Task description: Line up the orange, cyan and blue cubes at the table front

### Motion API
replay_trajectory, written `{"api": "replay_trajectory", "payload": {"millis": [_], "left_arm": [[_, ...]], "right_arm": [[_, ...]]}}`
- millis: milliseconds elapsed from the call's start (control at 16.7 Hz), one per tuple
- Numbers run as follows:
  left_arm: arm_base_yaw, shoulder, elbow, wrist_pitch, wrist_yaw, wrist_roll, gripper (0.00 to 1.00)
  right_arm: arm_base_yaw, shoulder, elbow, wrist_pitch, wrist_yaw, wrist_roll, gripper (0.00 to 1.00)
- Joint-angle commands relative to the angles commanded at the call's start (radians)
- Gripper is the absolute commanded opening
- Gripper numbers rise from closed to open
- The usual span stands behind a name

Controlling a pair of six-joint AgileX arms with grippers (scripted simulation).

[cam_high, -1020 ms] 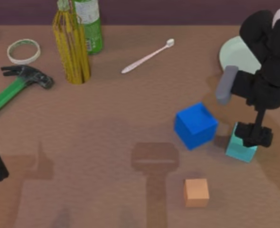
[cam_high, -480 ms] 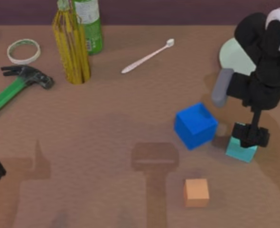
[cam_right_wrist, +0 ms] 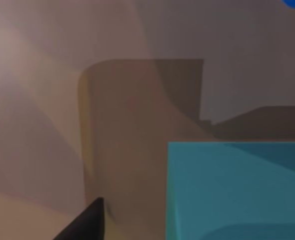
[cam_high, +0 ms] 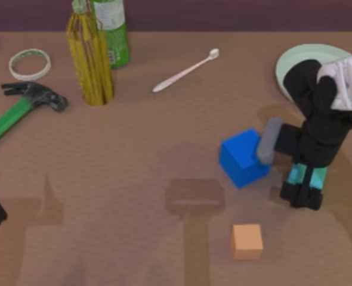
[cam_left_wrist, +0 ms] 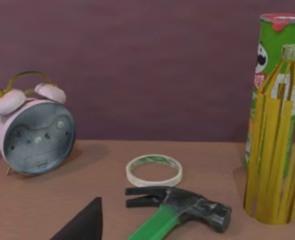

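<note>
Carrying the cyan cube (cam_high: 305,175), not yet pinched in the right gripper (cam_high: 301,195) jaws, means clearing the blue cube (cam_high: 243,157) beside them and lowering squarely onto the worktop (cam_high: 134,149).

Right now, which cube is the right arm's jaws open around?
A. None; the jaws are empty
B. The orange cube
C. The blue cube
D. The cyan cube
D. In the top view the right gripper straddles the cyan cube, which fills the lower right corner of the right wrist view, while the blue cube and orange cube sit free on the table.
</note>
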State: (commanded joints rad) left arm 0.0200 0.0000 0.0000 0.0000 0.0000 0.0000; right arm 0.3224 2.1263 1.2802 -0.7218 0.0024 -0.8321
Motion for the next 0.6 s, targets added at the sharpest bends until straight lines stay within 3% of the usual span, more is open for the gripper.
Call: {"api": "replay_trajectory", "payload": {"millis": [240,600], "left_arm": [[0.0,0.0,0.0,0.0,0.0,0.0,1.0],[0.0,0.0,0.0,0.0,0.0,0.0,1.0]], "right_arm": [[0.0,0.006,-0.006,0.009,0.0,0.0,1.0],[0.0,0.006,-0.006,0.009,0.0,0.0,0.55]]}}
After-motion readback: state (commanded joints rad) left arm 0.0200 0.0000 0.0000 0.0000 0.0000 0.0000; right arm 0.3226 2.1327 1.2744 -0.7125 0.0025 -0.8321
